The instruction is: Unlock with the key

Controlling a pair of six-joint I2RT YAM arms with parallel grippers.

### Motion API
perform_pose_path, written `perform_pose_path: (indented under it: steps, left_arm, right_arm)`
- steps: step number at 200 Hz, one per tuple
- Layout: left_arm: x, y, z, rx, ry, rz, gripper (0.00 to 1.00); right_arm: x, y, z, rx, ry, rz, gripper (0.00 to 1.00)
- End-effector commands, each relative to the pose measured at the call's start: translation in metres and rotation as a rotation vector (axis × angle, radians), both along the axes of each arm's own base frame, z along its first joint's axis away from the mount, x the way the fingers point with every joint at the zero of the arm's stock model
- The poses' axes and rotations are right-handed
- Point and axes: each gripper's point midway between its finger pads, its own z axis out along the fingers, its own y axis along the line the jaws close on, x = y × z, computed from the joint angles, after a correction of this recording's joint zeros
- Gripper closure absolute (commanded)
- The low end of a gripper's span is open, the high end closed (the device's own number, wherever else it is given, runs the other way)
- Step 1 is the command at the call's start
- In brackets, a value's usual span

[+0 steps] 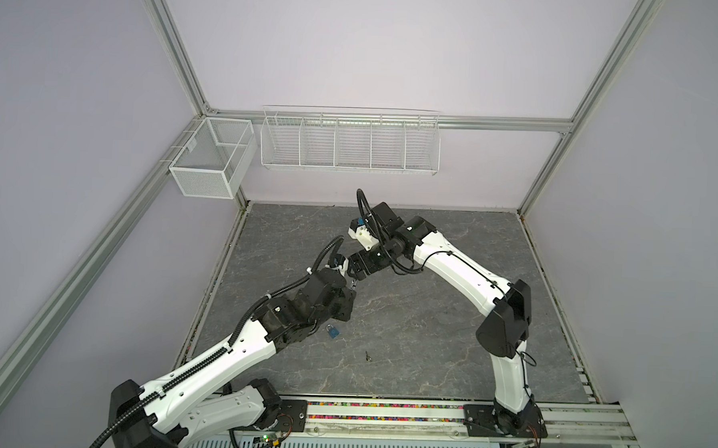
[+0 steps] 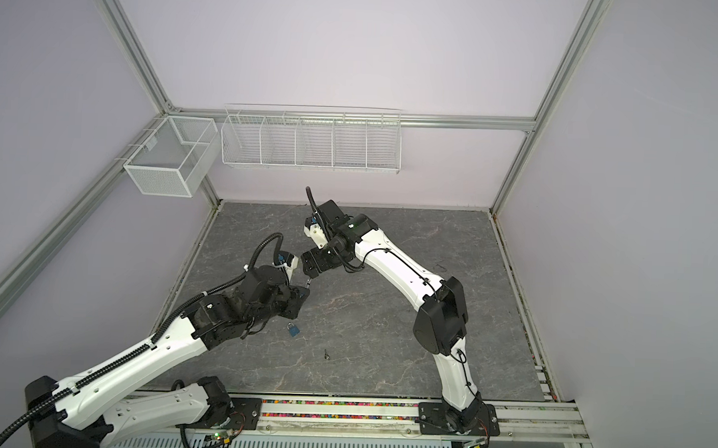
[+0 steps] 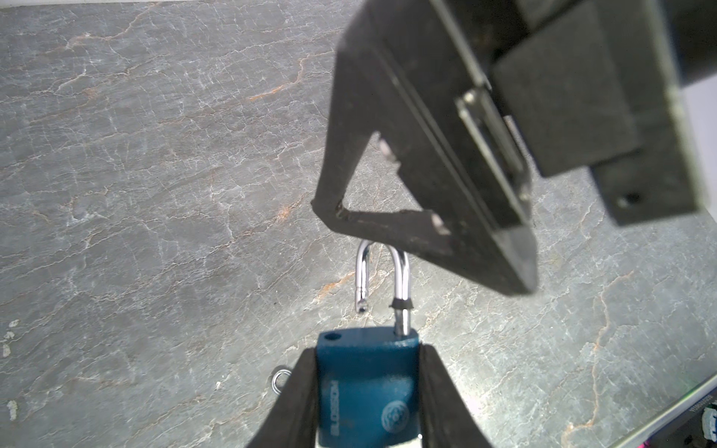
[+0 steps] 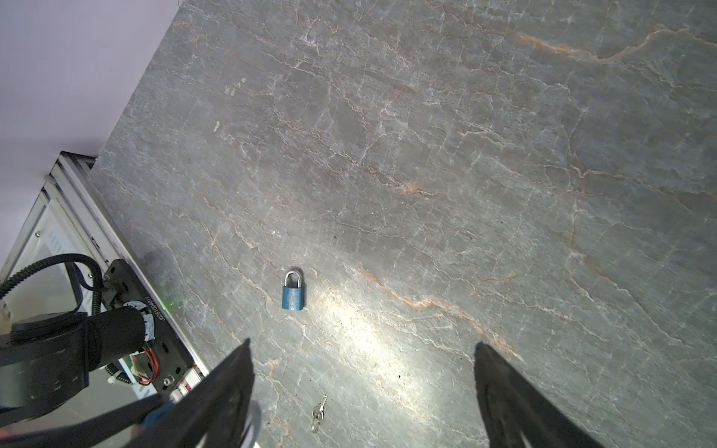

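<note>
Blue paint marks two locks here, and mixing them up is the first trap. In both top views the left gripper (image 1: 351, 293) and right gripper (image 1: 355, 279) meet nose to nose above the counter (image 1: 428, 319). What the left one carries is hidden there. A second lock (image 1: 333, 331) lies on the counter at 7 o'clock from the left gripper. The key (image 1: 368, 355) lies at 4 o'clock from that lock, well apart from both grippers. With the grippers this close, a swing of either arm risks a knock.

Left wrist view: the left gripper (image 3: 366, 349) is clamped on the lock (image 3: 366, 391) by its painted sides. The shackle (image 3: 401, 271) stands sprung, one leg out of the body. A right finger (image 3: 388, 229) overlaps the shackle's crown; whether they touch I cannot tell. A push there could twist the lock in its smooth-sided hold or press the shackle shut.

Right wrist view: the right gripper (image 4: 362, 343) is spread wide and empty. The second lock (image 4: 293, 294), shackle shut, and the key (image 4: 319, 412) lie flat on the counter beyond it. If that lock is next, the thin key will likely skid or be pinched askew. A crooked key would jam at the keyway.
</note>
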Motion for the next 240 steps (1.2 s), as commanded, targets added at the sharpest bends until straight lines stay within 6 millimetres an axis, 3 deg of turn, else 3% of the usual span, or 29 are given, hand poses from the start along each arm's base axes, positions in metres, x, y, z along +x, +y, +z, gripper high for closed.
perform_pose_path:
  steps: [1, 43, 89, 112, 140, 154, 189, 240]
  left_arm:
    - [0.005, 0.0, 0.005, -0.004, -0.031, 0.016, 1.0]
    - [0.005, 0.0, 0.006, -0.009, -0.032, 0.014, 1.0]
    - [0.006, 0.001, 0.006, -0.006, -0.034, 0.022, 1.0]
    - [0.006, 0.0, 0.006, -0.007, -0.036, 0.019, 1.0]
    - [0.006, -0.002, 0.005, -0.008, -0.032, 0.009, 1.0]
    - [0.005, -0.004, 0.006, -0.011, -0.032, -0.001, 1.0]
    - [0.007, -0.006, 0.007, -0.01, -0.034, -0.004, 1.0]
    - [0.01, -0.007, 0.01, -0.011, -0.046, 0.004, 1.0]
  right_arm:
    - [0.001, -0.006, -0.011, -0.045, 0.021, 0.031, 0.1]
    - [0.005, -0.007, -0.016, -0.049, 0.045, 0.044, 0.1]
    - [-0.005, -0.012, -0.019, -0.023, 0.068, 0.077, 0.1]
    - [-0.009, -0.014, -0.007, 0.042, 0.06, 0.085, 0.11]
    - [0.0, -0.034, 0.011, 0.014, -0.015, 0.011, 0.1]
    - [0.005, -0.03, 0.025, 0.064, -0.063, 0.003, 0.1]
    - [0.005, -0.017, 0.034, 0.109, -0.042, 0.029, 0.09]
    - [0.0, -0.006, 0.015, 0.07, 0.018, 0.088, 0.08]
